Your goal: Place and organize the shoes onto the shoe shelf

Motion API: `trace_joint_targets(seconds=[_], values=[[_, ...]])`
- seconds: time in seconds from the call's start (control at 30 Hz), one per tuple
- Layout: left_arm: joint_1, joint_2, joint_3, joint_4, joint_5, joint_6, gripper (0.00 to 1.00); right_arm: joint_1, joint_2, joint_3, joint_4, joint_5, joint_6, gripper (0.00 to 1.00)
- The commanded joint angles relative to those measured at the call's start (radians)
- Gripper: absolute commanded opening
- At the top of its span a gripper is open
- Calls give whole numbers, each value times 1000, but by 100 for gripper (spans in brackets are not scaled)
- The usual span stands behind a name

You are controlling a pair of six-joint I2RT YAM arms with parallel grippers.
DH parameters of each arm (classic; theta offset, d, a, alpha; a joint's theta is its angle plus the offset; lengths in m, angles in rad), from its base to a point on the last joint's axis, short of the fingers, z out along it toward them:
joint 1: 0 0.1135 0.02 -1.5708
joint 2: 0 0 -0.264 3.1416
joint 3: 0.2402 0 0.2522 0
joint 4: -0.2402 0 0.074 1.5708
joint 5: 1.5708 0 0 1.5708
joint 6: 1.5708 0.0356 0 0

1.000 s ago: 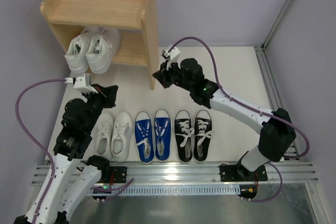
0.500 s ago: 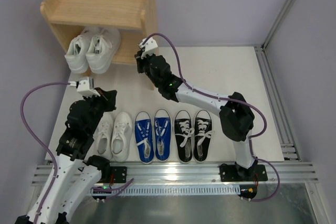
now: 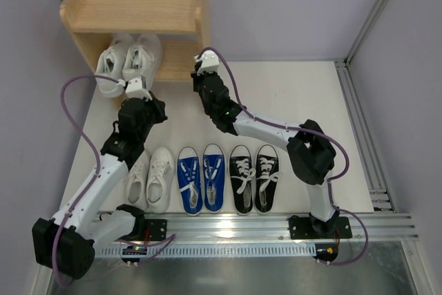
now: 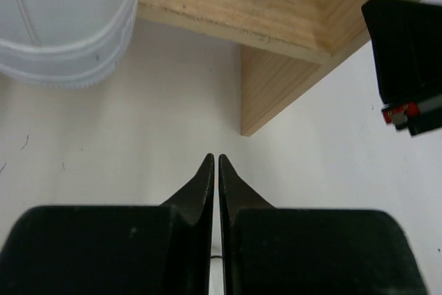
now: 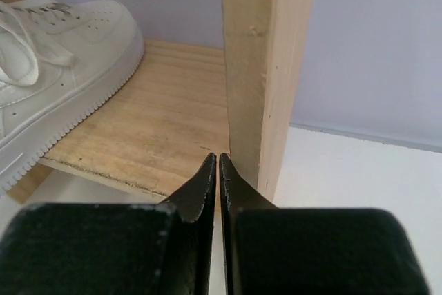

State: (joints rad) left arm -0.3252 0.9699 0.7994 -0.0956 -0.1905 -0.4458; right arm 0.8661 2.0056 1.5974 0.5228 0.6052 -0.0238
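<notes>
Now seen with right end effector (image 5: 214, 159) pressed together on nothing, tips at the front edge of the right side panel of the shoe shelf (image 5: 266, 67). Likewise with left end effector (image 4: 214, 160) pressed together, empty, well above the tabletop (image 4: 103, 143) near that same edge.

Carries the shelved white pair (image 3: 128, 63) on the lower tier, long axes front to back, toes inward, heels overhanging the front edge. Keeps second white pair (image 3: 152, 177), blue pair (image 3: 200, 179) and black pair (image 3: 253, 177) in a row by the arm bases, long axes toward the shelf.

Since a second ago: brought both arms in to the shelf; turned the shelf slightly squarer; left the row unmoved.
</notes>
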Motion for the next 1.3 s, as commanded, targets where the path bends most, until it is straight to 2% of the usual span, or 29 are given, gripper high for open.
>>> trace_joint_targets(seconds=[0.0,0.23,0.5,0.77,0.97,1.1,1.27], values=[[0,97,135,158,-53,13,0,-79,-97,-43,40,124,2,6],[-2,302,276,227,-107,7,0,-105,-149,-96,11,4,-2,5],[-29,496,343,292,-194,50,0,-108,-208,-185,-27,-176,44,4],[-149,717,501,361,-472,157,0,-108,-228,-228,-55,-194,32,4],[-179,750,554,456,-595,199,0,-110,-241,-258,-60,-208,-4,4],[-205,693,514,528,-601,205,0,-110,-258,-313,-15,-246,-13,4],[-216,679,503,568,-606,216,0,-118,-229,-288,22,-321,-10,4]])
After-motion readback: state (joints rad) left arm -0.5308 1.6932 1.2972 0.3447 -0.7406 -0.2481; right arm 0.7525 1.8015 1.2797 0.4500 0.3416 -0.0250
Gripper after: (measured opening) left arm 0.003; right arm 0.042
